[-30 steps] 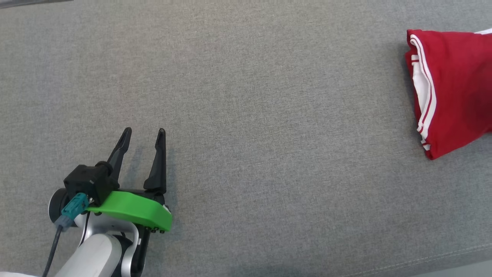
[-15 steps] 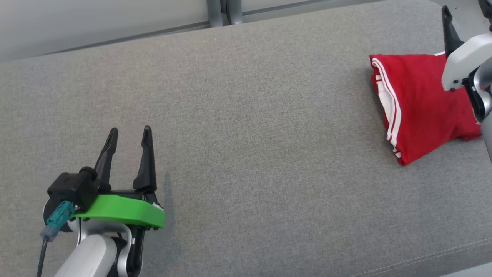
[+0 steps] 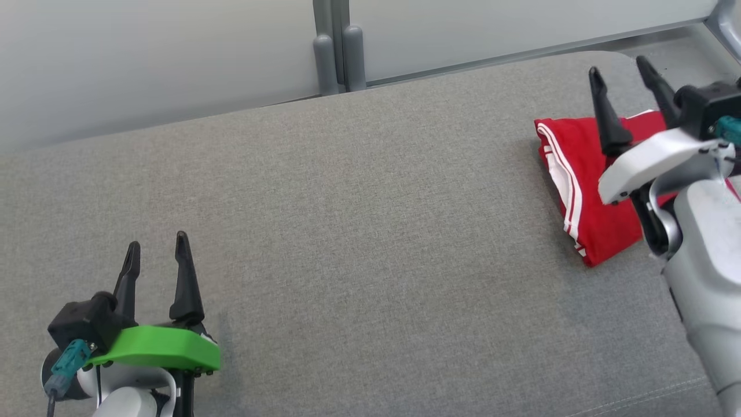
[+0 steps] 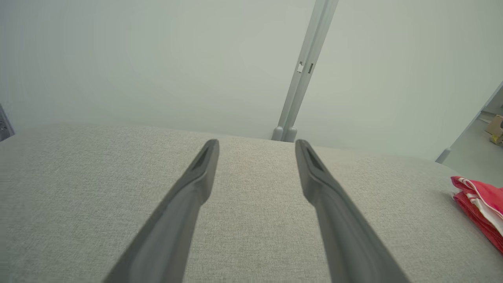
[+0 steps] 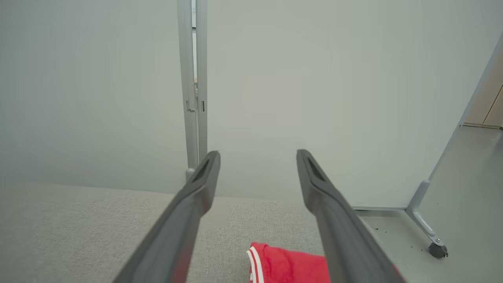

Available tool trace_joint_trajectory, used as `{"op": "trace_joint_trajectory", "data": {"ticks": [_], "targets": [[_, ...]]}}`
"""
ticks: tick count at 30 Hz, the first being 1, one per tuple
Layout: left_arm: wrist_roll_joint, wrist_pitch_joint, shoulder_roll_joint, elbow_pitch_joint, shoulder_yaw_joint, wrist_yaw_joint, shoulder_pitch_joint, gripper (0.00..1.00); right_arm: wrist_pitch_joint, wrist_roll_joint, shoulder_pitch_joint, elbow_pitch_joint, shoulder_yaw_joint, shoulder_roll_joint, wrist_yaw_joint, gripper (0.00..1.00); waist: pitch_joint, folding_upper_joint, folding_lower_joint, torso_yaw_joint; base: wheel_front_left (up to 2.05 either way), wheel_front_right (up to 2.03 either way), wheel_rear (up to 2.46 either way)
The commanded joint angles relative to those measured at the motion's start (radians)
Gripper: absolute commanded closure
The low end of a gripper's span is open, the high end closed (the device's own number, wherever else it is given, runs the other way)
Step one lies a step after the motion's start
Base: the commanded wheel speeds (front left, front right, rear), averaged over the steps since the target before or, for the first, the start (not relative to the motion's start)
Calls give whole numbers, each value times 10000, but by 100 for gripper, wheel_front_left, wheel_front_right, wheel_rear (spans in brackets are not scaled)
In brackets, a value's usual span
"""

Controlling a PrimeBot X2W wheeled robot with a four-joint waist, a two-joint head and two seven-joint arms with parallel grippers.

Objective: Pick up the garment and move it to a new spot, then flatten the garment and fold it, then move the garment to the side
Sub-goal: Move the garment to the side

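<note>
The garment (image 3: 584, 185) is red with white stripes and lies folded at the right end of the grey fabric surface (image 3: 370, 231). It also shows at the right edge of the left wrist view as a red bundle (image 4: 479, 204) and low between the fingers in the right wrist view (image 5: 290, 267). My right gripper (image 3: 622, 72) hovers over the garment's far part, open, nothing between its fingers. My left gripper (image 3: 156, 249) stands open over bare fabric at the lower left, far from the garment.
Pale partition panels with a grey post (image 3: 336, 46) stand right behind the surface's far edge. Beyond the right end is grey floor with a panel foot on a caster (image 5: 436, 247). A seam runs along the surface's front edge (image 3: 637, 399).
The head camera has tilted up, bringing the partition and my right gripper into the picture. My right arm has come further in over the garment. Both grippers stay open.
</note>
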Motion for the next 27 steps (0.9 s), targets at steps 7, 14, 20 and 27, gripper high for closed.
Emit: {"op": "trace_joint_trajectory", "data": {"ticks": [7,14,20,27], "targets": [[-7,-45,225,253,133,-76,558,0,431,-885,2071,-1998,-844,1082,-2,0,-329,51,0,223,0,0,0],[-41,-75,108,298,206,-57,1091,0,910,-2092,3926,-3822,-1565,2291,-2,0,-552,51,0,583,0,0,0],[35,-106,-85,327,300,-198,1529,0,1043,-2586,5108,-4752,-1946,2850,-2,0,-765,51,0,982,0,0,0],[231,-100,-263,372,355,-403,1782,0,1138,-1988,6113,-5344,-1796,2898,-2,0,-911,51,0,1349,0,0,0]]}}
